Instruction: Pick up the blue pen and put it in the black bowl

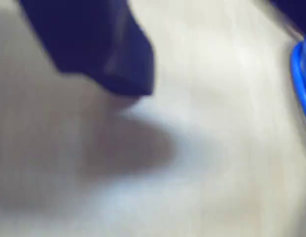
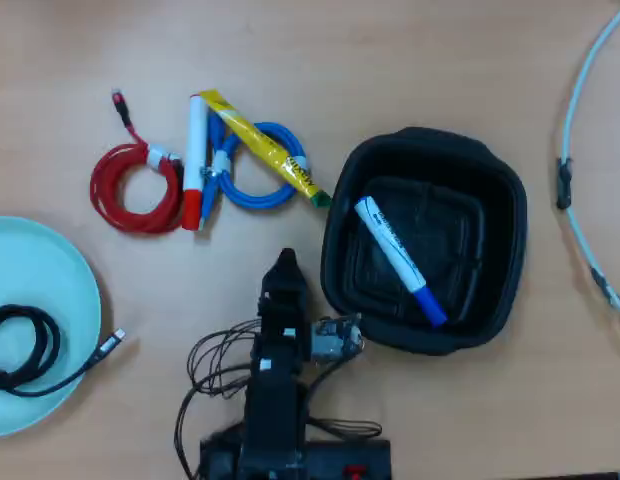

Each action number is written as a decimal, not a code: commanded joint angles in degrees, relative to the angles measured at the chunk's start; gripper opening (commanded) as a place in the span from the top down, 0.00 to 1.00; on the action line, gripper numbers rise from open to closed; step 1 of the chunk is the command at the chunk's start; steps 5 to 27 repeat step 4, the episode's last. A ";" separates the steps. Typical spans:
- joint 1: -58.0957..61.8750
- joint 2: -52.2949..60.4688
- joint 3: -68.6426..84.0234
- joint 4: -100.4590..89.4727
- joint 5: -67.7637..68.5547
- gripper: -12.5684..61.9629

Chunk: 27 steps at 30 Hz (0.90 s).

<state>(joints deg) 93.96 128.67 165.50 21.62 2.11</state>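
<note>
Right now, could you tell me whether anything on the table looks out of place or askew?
Nothing looks damaged or spilled. The blue pen lies diagonally inside the black bowl. The only clutter: a yellow packet lies tilted across the blue cable coil.

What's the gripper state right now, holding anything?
Gripper: open or shut cannot be told; only one dark tip shows in both views. It holds nothing visible: the blue pen already lies in the black bowl.

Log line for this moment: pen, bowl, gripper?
blue pen: lying inside black bowl | gripper: left of bowl in overhead view, empty, jaw state unclear | task: placement appears done
</note>
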 commanded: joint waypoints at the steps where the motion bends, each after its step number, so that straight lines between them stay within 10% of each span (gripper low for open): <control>1: 0.53 0.35 0.79 0.18 -0.44 0.29; 27: 0.53 0.44 0.79 0.18 -0.44 0.29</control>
